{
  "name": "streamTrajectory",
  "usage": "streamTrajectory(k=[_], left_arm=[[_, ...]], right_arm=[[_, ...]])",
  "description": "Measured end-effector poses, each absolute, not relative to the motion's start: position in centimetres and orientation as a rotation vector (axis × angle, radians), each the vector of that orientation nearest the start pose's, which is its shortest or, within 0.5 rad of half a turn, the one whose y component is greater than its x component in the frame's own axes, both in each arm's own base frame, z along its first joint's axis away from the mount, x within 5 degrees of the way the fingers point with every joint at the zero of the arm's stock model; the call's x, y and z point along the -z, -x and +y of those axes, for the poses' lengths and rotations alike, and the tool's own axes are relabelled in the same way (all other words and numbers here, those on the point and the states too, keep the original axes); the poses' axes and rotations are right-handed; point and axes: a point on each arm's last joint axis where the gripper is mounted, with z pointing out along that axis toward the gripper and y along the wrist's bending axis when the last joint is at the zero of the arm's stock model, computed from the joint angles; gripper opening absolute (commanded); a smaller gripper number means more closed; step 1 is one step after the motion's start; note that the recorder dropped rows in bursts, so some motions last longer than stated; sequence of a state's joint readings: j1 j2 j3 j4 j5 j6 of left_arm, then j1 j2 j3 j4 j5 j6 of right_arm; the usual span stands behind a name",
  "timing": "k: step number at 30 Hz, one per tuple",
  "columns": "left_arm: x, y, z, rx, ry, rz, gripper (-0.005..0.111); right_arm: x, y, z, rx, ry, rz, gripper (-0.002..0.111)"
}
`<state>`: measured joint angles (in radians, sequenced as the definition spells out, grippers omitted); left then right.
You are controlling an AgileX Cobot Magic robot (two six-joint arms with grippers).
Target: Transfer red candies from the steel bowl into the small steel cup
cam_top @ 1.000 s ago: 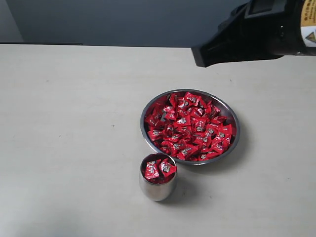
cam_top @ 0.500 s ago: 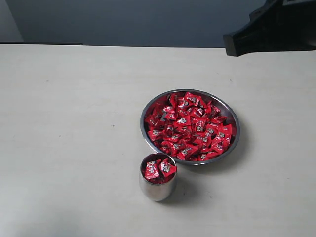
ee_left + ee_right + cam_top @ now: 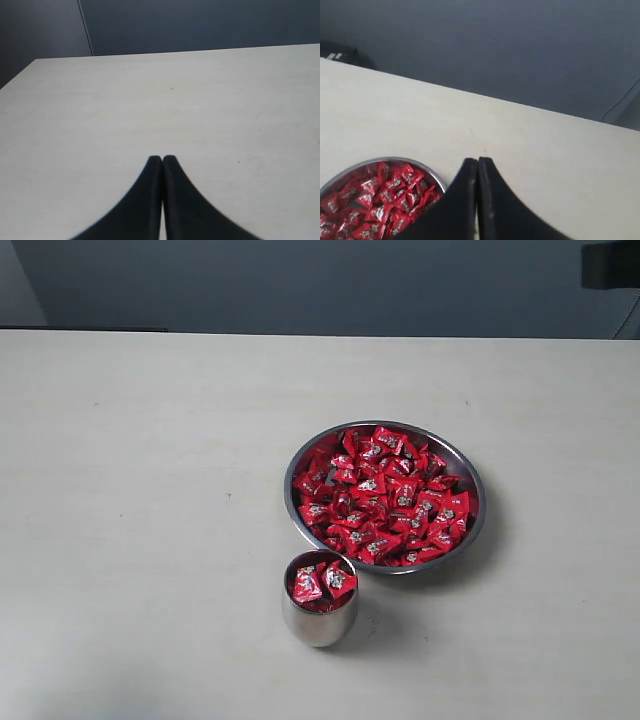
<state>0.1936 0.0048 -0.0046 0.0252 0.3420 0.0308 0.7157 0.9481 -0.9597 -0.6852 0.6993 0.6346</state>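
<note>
The steel bowl (image 3: 470, 530) sits right of the table's middle, heaped with red candies (image 3: 385, 495). Just in front of it, to its left, stands the small steel cup (image 3: 318, 625) with a few red candies (image 3: 322, 582) showing at its mouth. The right wrist view shows the steel bowl (image 3: 437, 177) and its red candies (image 3: 375, 205) beside my right gripper (image 3: 477, 161), which is shut with nothing between its black fingers. Only a dark corner of the right arm (image 3: 610, 264) shows at the exterior view's top right. My left gripper (image 3: 162, 159) is shut and empty over bare table.
The pale table (image 3: 150, 490) stretches bare to the left of the bowl and cup. A dark wall (image 3: 300, 280) runs behind its far edge. In the left wrist view the table's (image 3: 200, 100) far edge and left corner show.
The right arm has drawn back up and to the right, nearly out of the exterior view. The bowl, the cup and the candies have not moved.
</note>
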Motion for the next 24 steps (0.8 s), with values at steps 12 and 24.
streamTrajectory(k=[12,24], left_arm=[[-18.4,-5.3,1.1,-0.183,0.133,1.825,0.0],[-18.4,-5.3,1.1,-0.183,0.133,1.825,0.0]], right_arm=[[-31.6,-9.1,-1.1,0.09,-0.126,1.876,-0.001],[-28.9,-5.5,-2.1,0.154,-0.246,1.813,-0.001]])
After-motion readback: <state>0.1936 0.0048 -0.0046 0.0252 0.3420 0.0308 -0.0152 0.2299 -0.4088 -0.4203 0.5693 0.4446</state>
